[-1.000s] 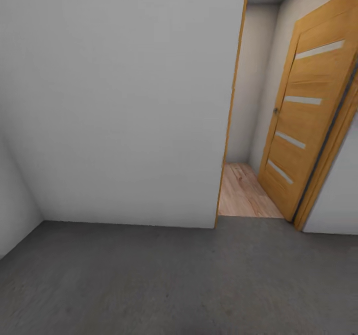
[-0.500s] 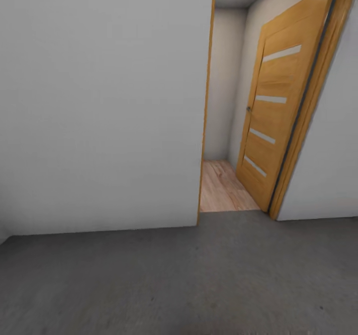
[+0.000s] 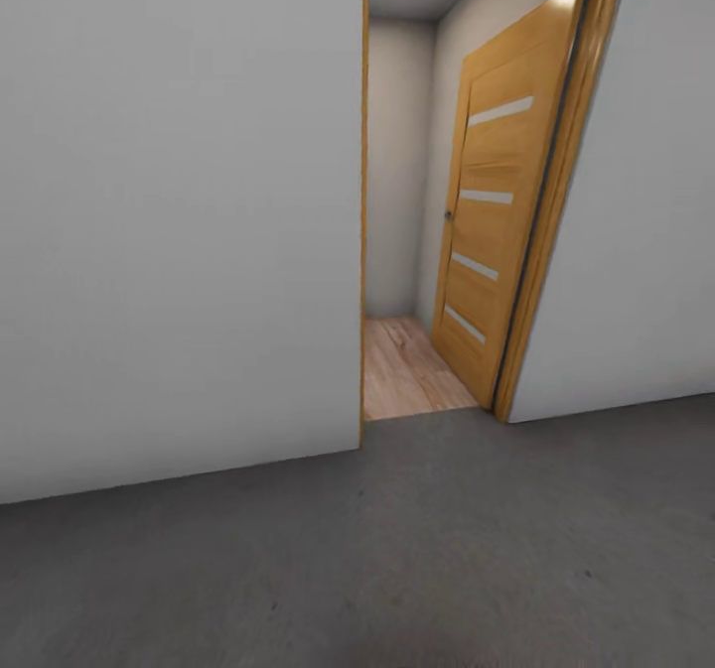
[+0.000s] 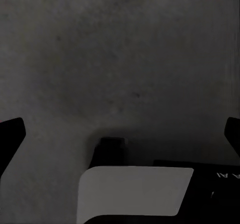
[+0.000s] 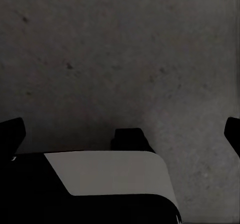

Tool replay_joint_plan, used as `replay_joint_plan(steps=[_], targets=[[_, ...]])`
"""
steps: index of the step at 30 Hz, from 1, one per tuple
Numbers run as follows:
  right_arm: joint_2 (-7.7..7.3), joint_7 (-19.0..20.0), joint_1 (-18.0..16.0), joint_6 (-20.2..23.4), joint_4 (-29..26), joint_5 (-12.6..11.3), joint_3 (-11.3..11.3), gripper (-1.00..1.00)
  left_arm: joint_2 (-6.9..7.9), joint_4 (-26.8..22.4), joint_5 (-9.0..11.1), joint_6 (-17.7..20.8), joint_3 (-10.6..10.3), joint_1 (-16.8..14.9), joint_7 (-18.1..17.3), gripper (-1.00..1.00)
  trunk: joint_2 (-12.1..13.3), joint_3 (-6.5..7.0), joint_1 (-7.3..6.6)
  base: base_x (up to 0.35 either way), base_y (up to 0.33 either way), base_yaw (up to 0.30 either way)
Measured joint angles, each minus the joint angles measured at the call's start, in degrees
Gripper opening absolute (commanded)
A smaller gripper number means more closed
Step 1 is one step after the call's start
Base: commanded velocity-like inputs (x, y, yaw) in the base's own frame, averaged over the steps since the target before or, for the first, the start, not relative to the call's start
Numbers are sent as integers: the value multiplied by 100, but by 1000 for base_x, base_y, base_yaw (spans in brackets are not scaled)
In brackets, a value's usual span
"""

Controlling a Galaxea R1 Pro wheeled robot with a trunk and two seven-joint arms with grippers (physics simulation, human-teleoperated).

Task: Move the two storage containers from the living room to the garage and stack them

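Observation:
The two storage containers are out of view. I stand in the garage on its dark grey concrete floor [image 3: 417,549], facing a white wall [image 3: 179,221]. In the left wrist view my left gripper [image 4: 120,134] hangs open over the concrete, its black fingertips [image 4: 11,134] far apart with nothing between them. My right gripper [image 5: 120,132] is open the same way above the floor, and its fingertips [image 5: 10,134] hold nothing.
An orange-brown wooden door [image 3: 492,221] with glass slits stands swung open into a narrow hallway with a light wood-plank floor [image 3: 402,370]. The door frame [image 3: 556,201] borders the opening on the right. Parts of my own white and black body [image 4: 135,189] show below the grippers.
The whole head view has swung, so the doorway now sits further left and more upright in the picture; the camera has turned, the door has not moved.

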Motion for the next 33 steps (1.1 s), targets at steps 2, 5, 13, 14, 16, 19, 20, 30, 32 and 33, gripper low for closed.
replay_joint_plan(steps=[2, 5, 13, 14, 16, 19, 20, 30, 32, 33], targets=[[-3, 0, 0, -3, 0, 0, -3, 100, 6, 5, -2, 2, 0, 0, -6, 100, 0, 0, 0, 0, 0, -275], [0, 0, 0, 3, 0, 0, -1, 100, 5, 7, -6, 5, 0, 0, -8, 100, 0, 0, 0, 0, 0, -275], [-9, 0, 0, -4, 0, 0, -7, 100, 9, 5, 0, -2, 0, 0, -9, 100, 0, 0, 0, 0, 0, -275], [-12, 0, 0, -4, 0, 0, -8, 100, 9, 3, -1, -2, 0, 0, -9, 100, 0, 0, 0, 0, 0, -276], [-13, 0, 0, -4, 0, 0, -8, 100, 9, 2, -5, -3, 0, 0, -9, 100, 0, 0, 0, 0, 0, -276], [-14, 0, 0, -4, 0, 0, -7, 100, 9, 0, -18, -3, 0, 0, -9, 100, 0, 0, 0, 0, 0, -275], [-14, 0, 0, -4, 0, 0, -8, 100, 9, 0, -29, -3, 0, 0, -9, 100, 0, 0, 0, 6, 0, -275], [-8, 0, 0, -4, 0, 0, -2, 100, 4, 0, -68, 24, -8, 0, -14, 100, 0, 0, -3, 203, 0, -272], [-7, 0, 0, -4, 0, 0, -1, 100, 1, 0, -70, 35, -14, -2, -15, 100, 0, 0, -3, 312, 0, -153], [-8, 0, 0, -3, 0, 0, 0, 100, 1, 0, -71, 37, -15, -1, -14, 100, 0, 0, -3, 315, 0, -76]])
